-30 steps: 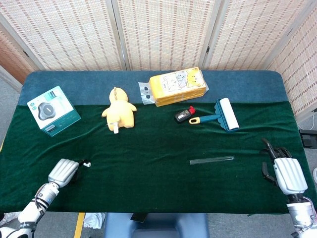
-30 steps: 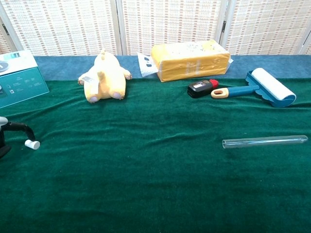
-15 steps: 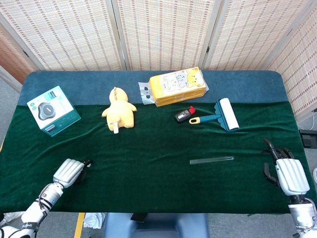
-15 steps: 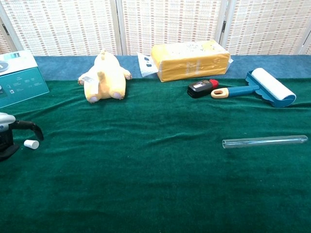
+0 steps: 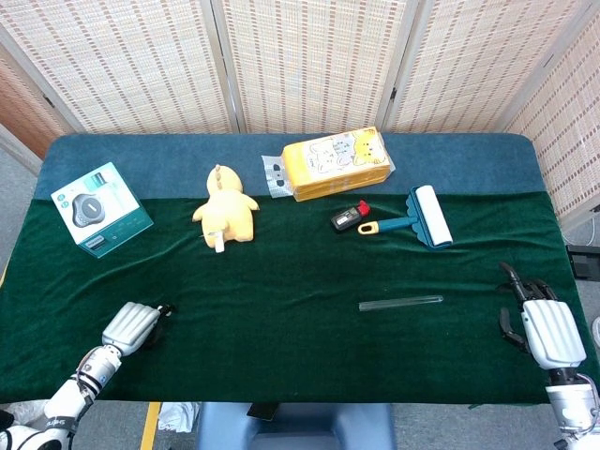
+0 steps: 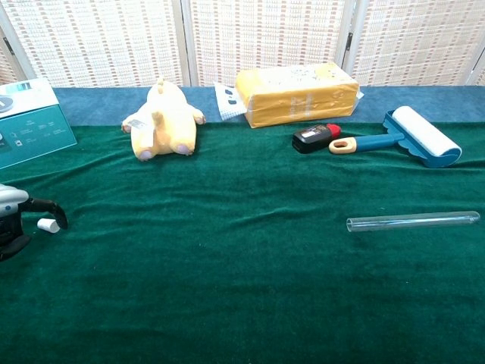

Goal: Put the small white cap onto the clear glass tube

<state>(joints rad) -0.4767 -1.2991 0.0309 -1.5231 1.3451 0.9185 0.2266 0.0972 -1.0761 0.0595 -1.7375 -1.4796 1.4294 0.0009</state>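
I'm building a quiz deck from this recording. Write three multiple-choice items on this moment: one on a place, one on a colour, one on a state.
1. Where does the small white cap lie?
A. beside the left hand
B. on the tube
C. by the lint roller

2. What colour is the plush toy?
A. blue
B. yellow
C. red

3. How does the clear glass tube stand?
A. upright in a rack
B. lifted by the right hand
C. lying flat, uncapped

Answers:
1 A: in the chest view the cap sits on the green cloth among the left hand's fingers.
2 B: its body is pale yellow.
3 C: it rests on the cloth, its end open, apart from the right hand.
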